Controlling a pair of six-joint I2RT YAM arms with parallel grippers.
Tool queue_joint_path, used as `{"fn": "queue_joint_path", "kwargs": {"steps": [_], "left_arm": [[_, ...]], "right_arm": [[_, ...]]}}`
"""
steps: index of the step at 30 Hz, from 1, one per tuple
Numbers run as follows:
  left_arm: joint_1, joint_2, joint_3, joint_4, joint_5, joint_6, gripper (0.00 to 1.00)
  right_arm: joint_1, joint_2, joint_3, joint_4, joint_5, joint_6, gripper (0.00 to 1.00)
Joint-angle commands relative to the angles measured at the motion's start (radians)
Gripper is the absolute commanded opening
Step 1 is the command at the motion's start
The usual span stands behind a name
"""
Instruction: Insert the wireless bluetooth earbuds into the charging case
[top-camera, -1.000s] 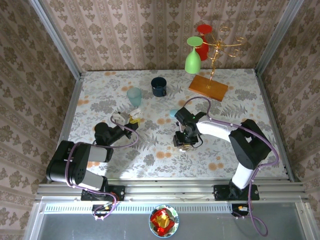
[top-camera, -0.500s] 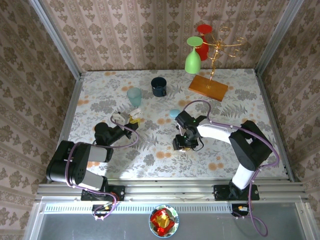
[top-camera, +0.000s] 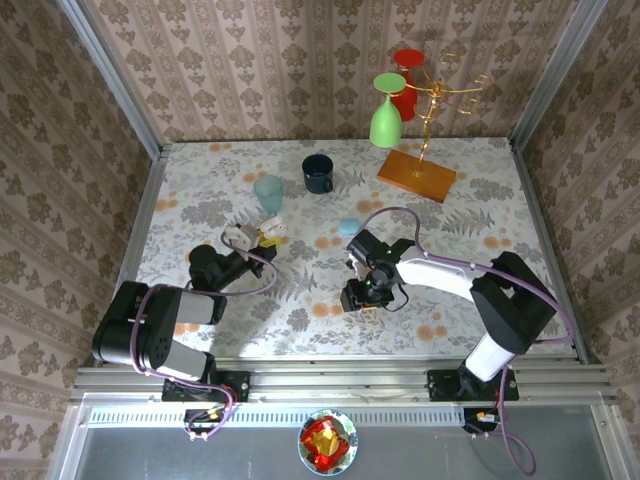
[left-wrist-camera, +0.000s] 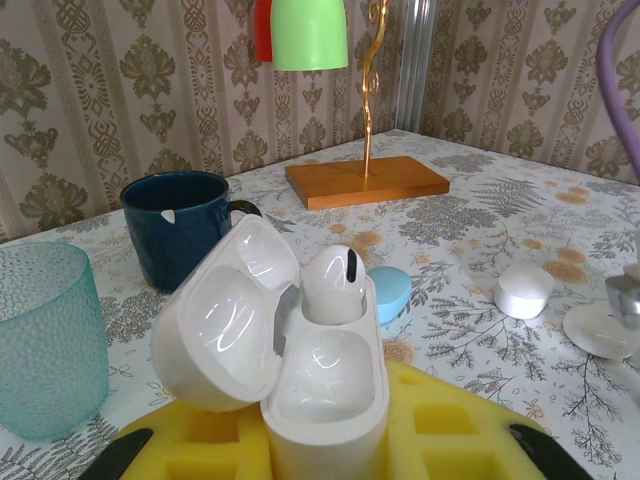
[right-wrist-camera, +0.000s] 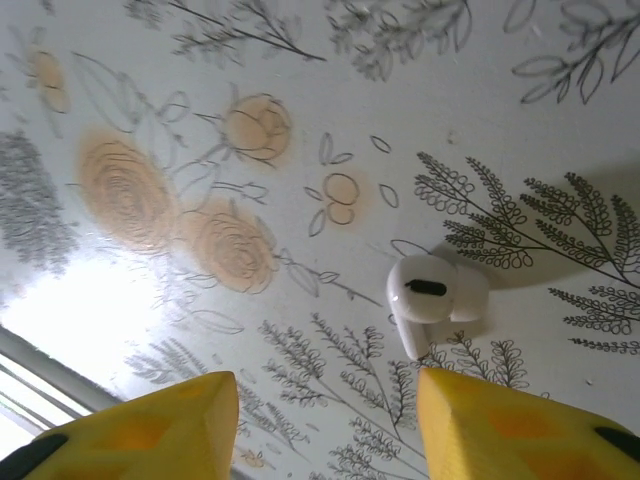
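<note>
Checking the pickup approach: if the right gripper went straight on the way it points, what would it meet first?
Likely the loose earbud on the flowered table, ahead of the open right gripper though off-centre toward one finger; depth is hard to judge.

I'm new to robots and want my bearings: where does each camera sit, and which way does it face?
Top external: high behind the bases, looking down on the table; left arm and right arm show.
Left wrist: on the left arm, facing the far wall over the charging case; the left gripper grips it.
Right wrist: on the right arm, looking down at a loose earbud; the open right gripper shows.
Shared: top and left wrist show the navy mug.
</note>
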Motion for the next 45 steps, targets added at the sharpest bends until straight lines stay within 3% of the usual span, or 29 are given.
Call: {"fn": "queue_joint_path", "kwargs": {"steps": [1, 10, 17, 45], "left_arm": [[-0.003, -0.025, 0.001, 0.022, 0.024, 0.007, 0.02], [-0.003, -0.037, 0.000, 0.022, 0.045, 0.008, 0.02], [-0.005, -0.050, -0.011, 0.023, 0.065, 0.005, 0.02], [-0.006, -0.012, 0.016, 0.023, 0.079, -0.006, 0.02]], "right_arm": [[-0.021, -0.055, -0.001, -0.034, 0.022, -0.052, 0.49], [-0.083, 0.088, 0.122, -0.054, -0.044, -0.293, 0.47], [-0.112, 0.219, 0.194, -0.106, -0.119, -0.391, 0.46], [-0.120, 0.144, 0.095, -0.126, -0.095, -0.384, 0.33]]}}
